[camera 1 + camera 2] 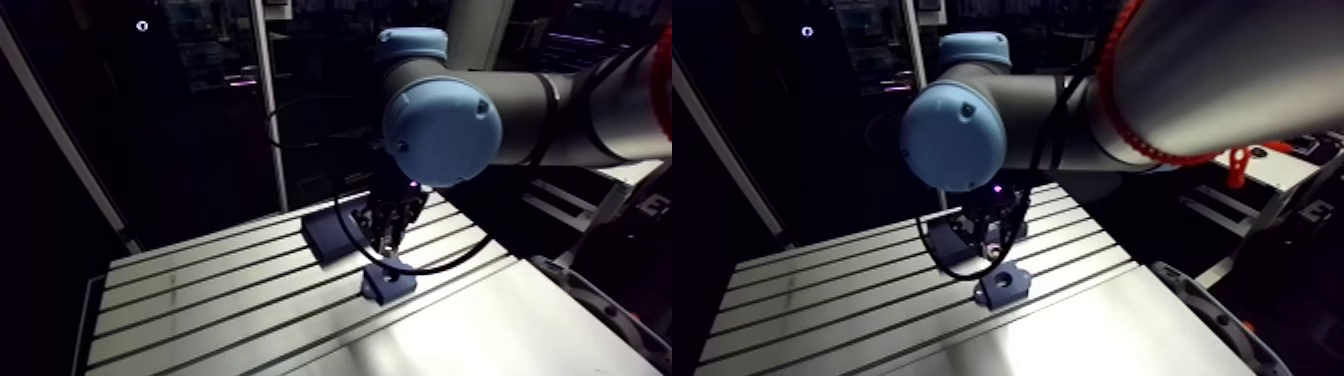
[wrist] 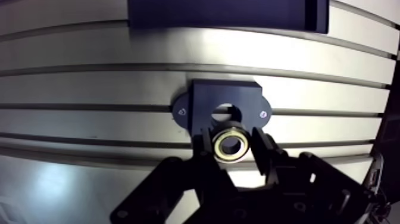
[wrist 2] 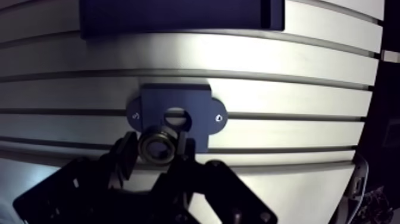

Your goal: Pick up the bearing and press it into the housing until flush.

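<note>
Dark grey arm [image 1: 560, 105] with light-blue joint caps [image 1: 443, 130]; jaws apparently black.

The gripper [image 1: 992, 250] hangs just above the dark housing [image 1: 1007, 288], which sits on the slotted table [image 1: 822, 295] with its round bore showing. A flat dark block [image 1: 940, 238] lies just beyond. The gripper's tips hold a bearing ring.
</note>
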You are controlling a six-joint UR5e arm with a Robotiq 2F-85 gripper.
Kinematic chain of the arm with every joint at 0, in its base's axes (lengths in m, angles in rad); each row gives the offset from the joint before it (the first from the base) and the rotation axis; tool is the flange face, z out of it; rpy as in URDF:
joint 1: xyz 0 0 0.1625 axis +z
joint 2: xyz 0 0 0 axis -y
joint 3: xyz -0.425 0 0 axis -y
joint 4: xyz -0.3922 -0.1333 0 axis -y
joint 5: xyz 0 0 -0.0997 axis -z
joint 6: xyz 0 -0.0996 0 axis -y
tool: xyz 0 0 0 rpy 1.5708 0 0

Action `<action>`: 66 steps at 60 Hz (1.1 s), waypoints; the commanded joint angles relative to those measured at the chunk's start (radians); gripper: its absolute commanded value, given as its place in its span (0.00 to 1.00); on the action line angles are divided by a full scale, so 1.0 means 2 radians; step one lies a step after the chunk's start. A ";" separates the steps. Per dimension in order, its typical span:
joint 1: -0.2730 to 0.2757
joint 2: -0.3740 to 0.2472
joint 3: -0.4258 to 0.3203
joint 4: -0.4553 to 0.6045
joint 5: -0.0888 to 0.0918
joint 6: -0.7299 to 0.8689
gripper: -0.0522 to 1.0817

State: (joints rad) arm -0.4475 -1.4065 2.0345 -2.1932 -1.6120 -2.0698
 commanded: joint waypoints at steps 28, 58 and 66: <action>-0.008 0.022 0.014 -0.027 0.000 -0.010 0.57; -0.009 0.035 0.016 -0.032 0.001 -0.009 0.57; -0.010 0.039 0.017 -0.032 0.000 -0.009 0.58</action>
State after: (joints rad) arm -0.4650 -1.3403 2.0666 -2.2570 -1.6110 -2.0895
